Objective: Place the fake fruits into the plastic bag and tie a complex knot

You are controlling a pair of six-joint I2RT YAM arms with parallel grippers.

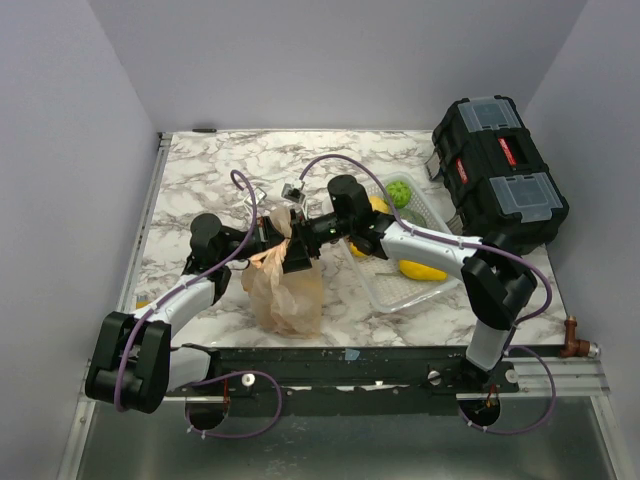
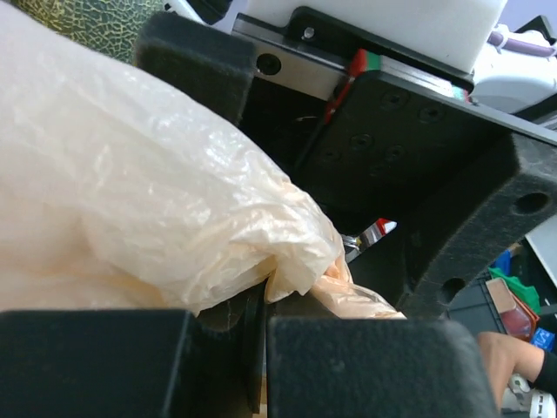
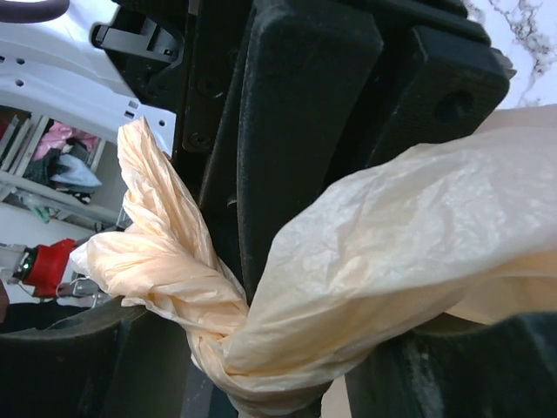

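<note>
The pale-orange plastic bag [image 1: 285, 292] sits on the marble table between the arms, its neck pulled upward. My left gripper [image 1: 268, 235] is shut on a fold of the bag [image 2: 174, 200]; in the left wrist view the gripper [image 2: 265, 322] pinches the plastic between its closed pads. My right gripper [image 1: 300, 252] faces it closely. In the right wrist view the twisted knot [image 3: 228, 347] of handle strips lies between the right gripper [image 3: 270, 383] fingers, which are open. Yellow fruits [image 1: 422, 270] and a green fruit [image 1: 400, 192] lie in the basket.
A white lattice basket [image 1: 375, 288] stands right of the bag under the right arm. A black toolbox [image 1: 500, 170] sits at the back right. Walls close the table on the left, back and right.
</note>
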